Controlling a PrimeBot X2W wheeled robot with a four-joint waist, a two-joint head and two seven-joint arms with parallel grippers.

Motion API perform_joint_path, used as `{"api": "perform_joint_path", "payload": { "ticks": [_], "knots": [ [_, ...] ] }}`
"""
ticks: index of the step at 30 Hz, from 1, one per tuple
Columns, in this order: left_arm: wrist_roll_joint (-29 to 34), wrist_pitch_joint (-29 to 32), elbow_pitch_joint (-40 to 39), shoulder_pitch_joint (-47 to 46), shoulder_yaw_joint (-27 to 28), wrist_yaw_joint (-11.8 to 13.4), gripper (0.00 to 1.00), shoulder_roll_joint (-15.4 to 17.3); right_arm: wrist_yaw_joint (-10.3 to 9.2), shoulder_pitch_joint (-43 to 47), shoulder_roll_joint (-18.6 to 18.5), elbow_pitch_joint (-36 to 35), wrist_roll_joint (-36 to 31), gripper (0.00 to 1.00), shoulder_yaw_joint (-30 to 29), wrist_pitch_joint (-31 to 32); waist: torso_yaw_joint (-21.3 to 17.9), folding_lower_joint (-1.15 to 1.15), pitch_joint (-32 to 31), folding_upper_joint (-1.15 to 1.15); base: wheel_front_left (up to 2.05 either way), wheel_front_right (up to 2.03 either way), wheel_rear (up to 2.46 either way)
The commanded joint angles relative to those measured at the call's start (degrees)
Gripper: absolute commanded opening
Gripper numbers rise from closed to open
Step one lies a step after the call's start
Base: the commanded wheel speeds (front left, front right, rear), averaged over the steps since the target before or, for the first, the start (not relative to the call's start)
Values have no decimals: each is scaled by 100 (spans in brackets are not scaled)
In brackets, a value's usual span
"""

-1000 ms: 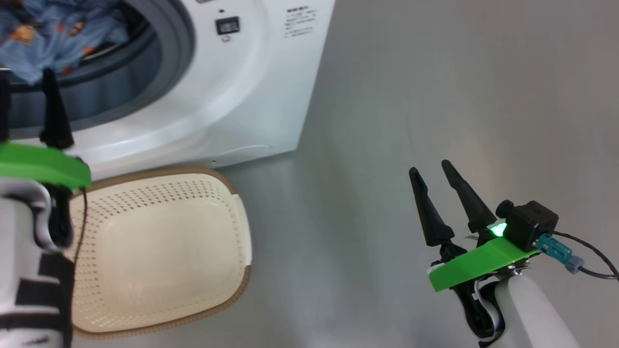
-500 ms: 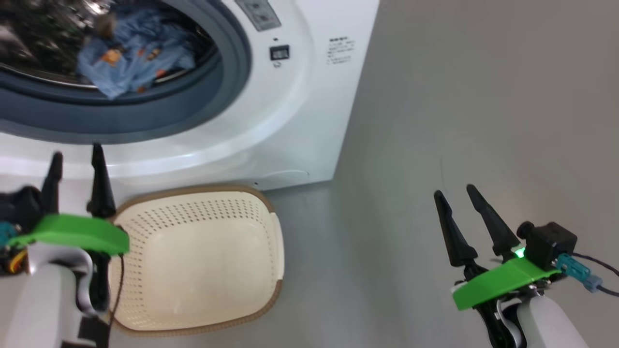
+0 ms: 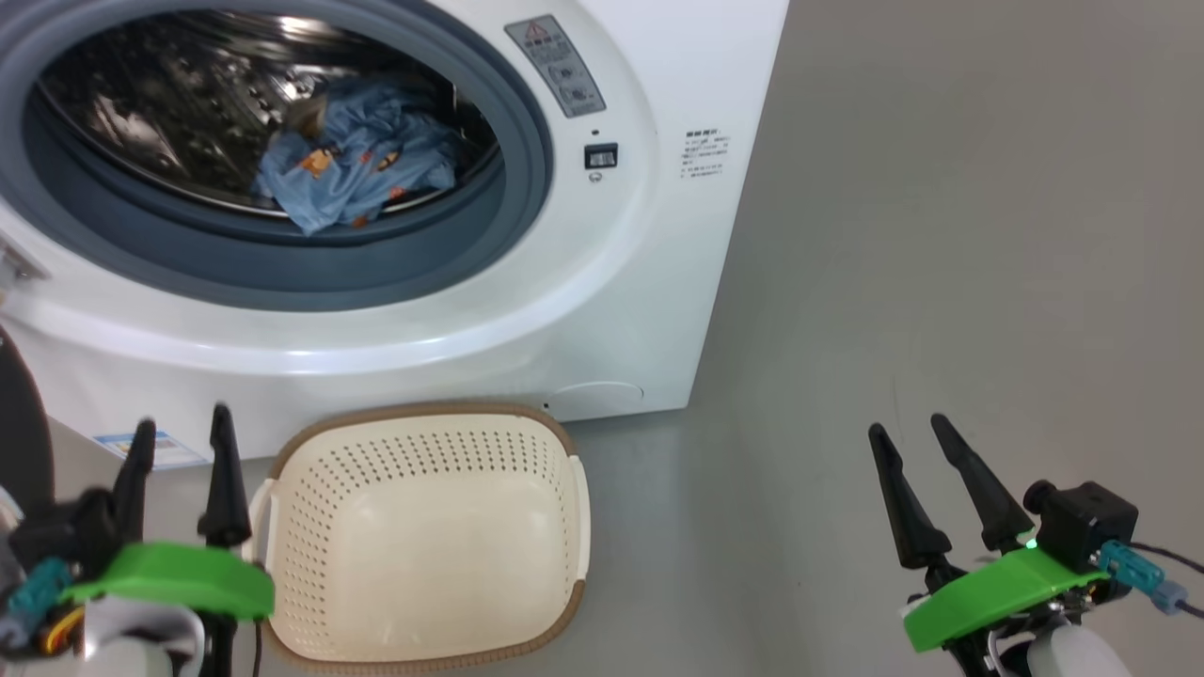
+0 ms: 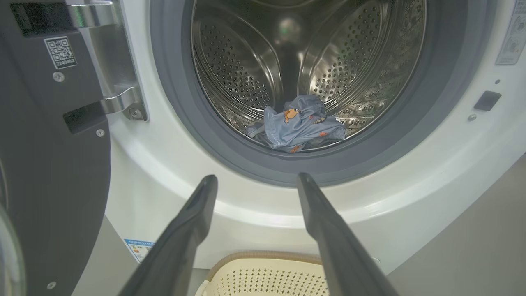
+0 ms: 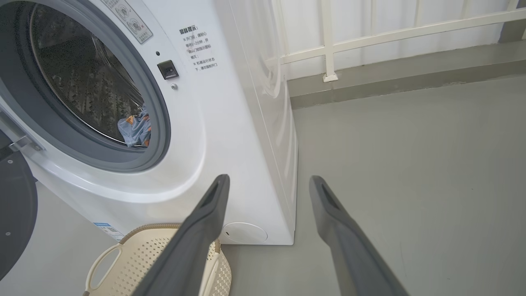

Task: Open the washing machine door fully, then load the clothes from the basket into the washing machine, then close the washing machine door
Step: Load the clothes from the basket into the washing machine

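The washing machine [image 3: 602,310] stands with its mouth open. The washing machine door [image 4: 53,185] is swung out to the left, its dark inner face beside the steel hinge [image 4: 123,102]. The clothes [image 3: 357,169] lie bunched at the drum's [image 4: 246,61] front bottom, just behind the gasket [image 3: 527,169] lip. The basket [image 3: 423,411] sits on the floor [image 3: 941,235] close against the machine's front, below the opening.

The left claw [image 3: 182,420] hovers by the basket's left rim, fingers parted, gripping nothing. The right claw [image 3: 908,425] is likewise parted and holds nothing, over bare floor well right of the basket. Beyond the machine's right corner the floor runs wide to a white railing [image 5: 390,33].

The picture's edge cuts the door off, so its glass cannot be made out. How many pieces make up the bundle cannot be told. The left claw is blurred in the head view.
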Motion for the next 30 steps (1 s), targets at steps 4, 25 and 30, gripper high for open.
{"api": "perform_joint_path", "payload": {
  "ticks": [4, 25, 30],
  "knots": [
    [75, -32, -343, 301, 241, -9, 100, 128, 9, 147, -52, -121, 28, 100, 73, -28, 52, 0, -171, 0, 0, 0, 0],
    [40, -32, -956, 1057, 347, -9, 100, 17, 9, 401, -38, -166, 35, 100, -33, -28, 76, 0, -331, 0, 0, 0, 0],
    [11, -32, -976, 1055, 328, -9, 100, 22, 9, 390, -41, -158, 39, 100, -21, -28, 69, 0, -324, 0, 0, 0, 0]
  ]
}}
